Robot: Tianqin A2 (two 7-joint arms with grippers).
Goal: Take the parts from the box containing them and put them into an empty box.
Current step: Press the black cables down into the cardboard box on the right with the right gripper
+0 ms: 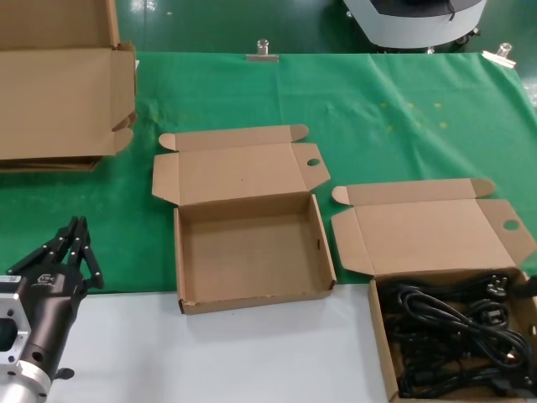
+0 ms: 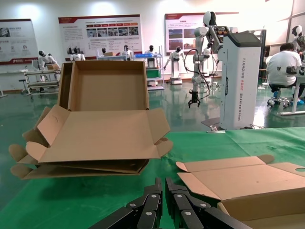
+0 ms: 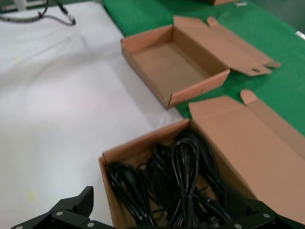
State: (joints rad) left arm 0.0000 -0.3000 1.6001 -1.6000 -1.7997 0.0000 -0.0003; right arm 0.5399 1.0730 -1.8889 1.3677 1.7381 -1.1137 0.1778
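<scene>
the parts (image 1: 453, 332) are black power cords lying tangled in the box containing them (image 1: 382, 344), which stands at the near right of the tabletop (image 1: 252, 361) with its lid folded back toward the far side. the cords are judged light, limp and springy, with a smooth sheath that may slide between pads. loops overlap, so one lifted cord is likely to drag neighbours with it. the best hold is judged to be across the gathered middle of a single bundle, where several strands lie side by side. a moulded plug (image 1: 497, 286) at the far right of the heap is stiffer but small.

the empty box (image 1: 252, 252) sits just left of the full one, apart from it, straddling the edge between green cloth (image 1: 377, 109) and white surface, lid open to the far side.

the right tool (image 3: 162, 217) is only just seen at the right edge of the head view. its wrist view shows it above the near edge of the cord box, with its two dark tips widely spread. that view also shows the depth of the cord heap and the bare floor of the empty box.

the left tool (image 1: 71, 248) waits at the near left, its fingers (image 2: 155, 202) closed together. only its wrist view shows the larger flat cartons (image 2: 95, 143) from the side and the hall beyond. only the head view shows both boxes in plan.
</scene>
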